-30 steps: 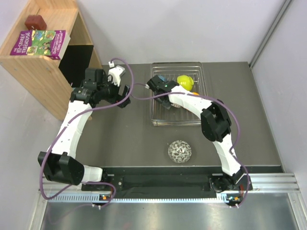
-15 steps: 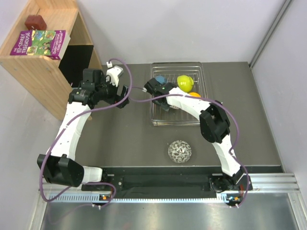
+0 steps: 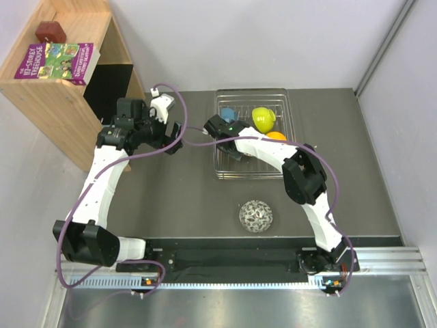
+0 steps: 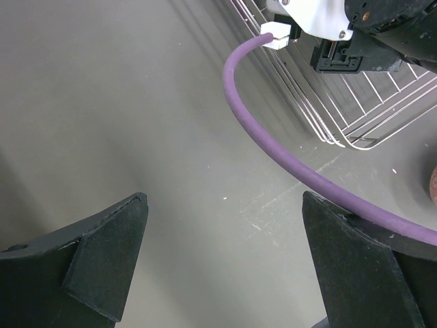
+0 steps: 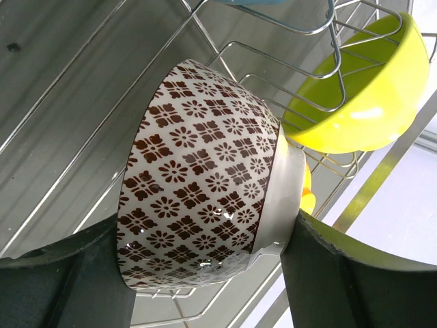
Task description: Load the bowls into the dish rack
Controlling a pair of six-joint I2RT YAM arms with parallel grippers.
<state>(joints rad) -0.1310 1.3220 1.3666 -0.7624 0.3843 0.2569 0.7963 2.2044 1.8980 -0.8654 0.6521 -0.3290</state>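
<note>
My right gripper [image 5: 205, 236] is shut on a white bowl with a brown flower lattice [image 5: 205, 178], one finger on each side, and holds it on edge inside the dish rack [image 5: 225, 51]. A yellow-green bowl [image 5: 362, 96] leans in the wire prongs just beyond it. From above, the dish rack [image 3: 251, 176] holds a blue bowl [image 3: 227, 113], the yellow-green bowl [image 3: 263, 117] and an orange bowl [image 3: 276, 136]. My right gripper [image 3: 237, 150] reaches into the rack's left half. Another patterned bowl [image 3: 256, 216] sits on the table in front of the rack. My left gripper [image 4: 224, 205] hangs open over bare table, left of the rack.
A wooden shelf [image 3: 61, 96] with a purple book [image 3: 58, 60] stands at the back left. A purple cable [image 4: 273, 147] from the right arm runs in front of my left gripper [image 3: 174, 134]. A wall closes off the table's far side.
My right gripper has shifted a little to the left inside the rack, still holding the patterned bowl. The left arm has barely moved.
</note>
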